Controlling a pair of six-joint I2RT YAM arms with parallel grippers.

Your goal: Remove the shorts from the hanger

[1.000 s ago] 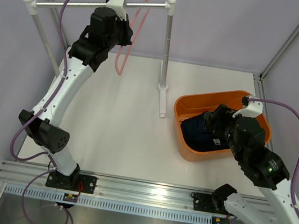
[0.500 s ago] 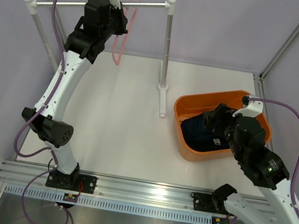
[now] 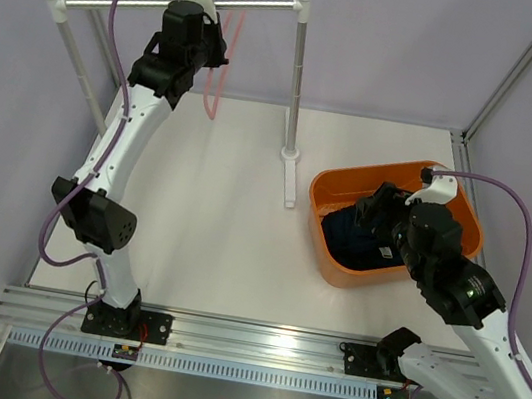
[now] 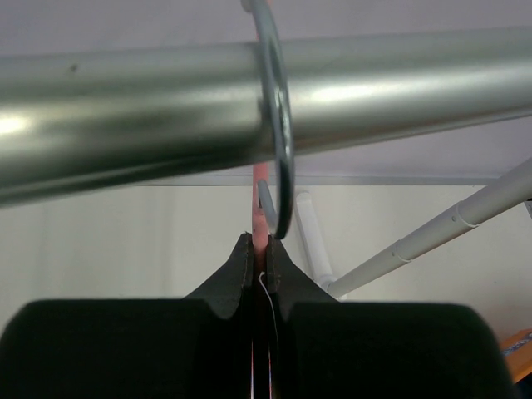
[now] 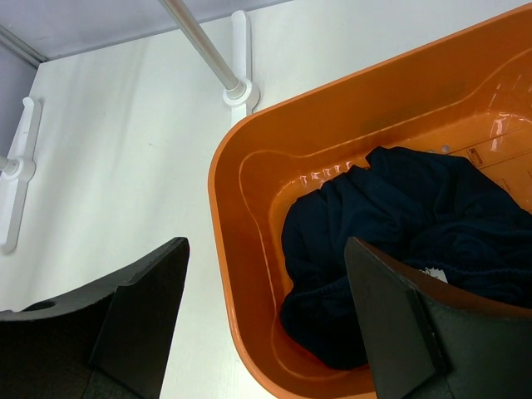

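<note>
— Where are the shorts?
— Heaped in the orange tub on the right; the right jaws hang wide apart above it, empty.
— And the hanger?
— Far left, hooked on the rail, left jaws pinched tight on it.

Left arm: white links, black joint housings, purple cable looping alongside. Right arm: same build, green light. Right gripper: matte black wedge fingers.

Extended high, left arm; left gripper clamped on hanger. Bent low, right arm; right gripper spread wide.
</note>
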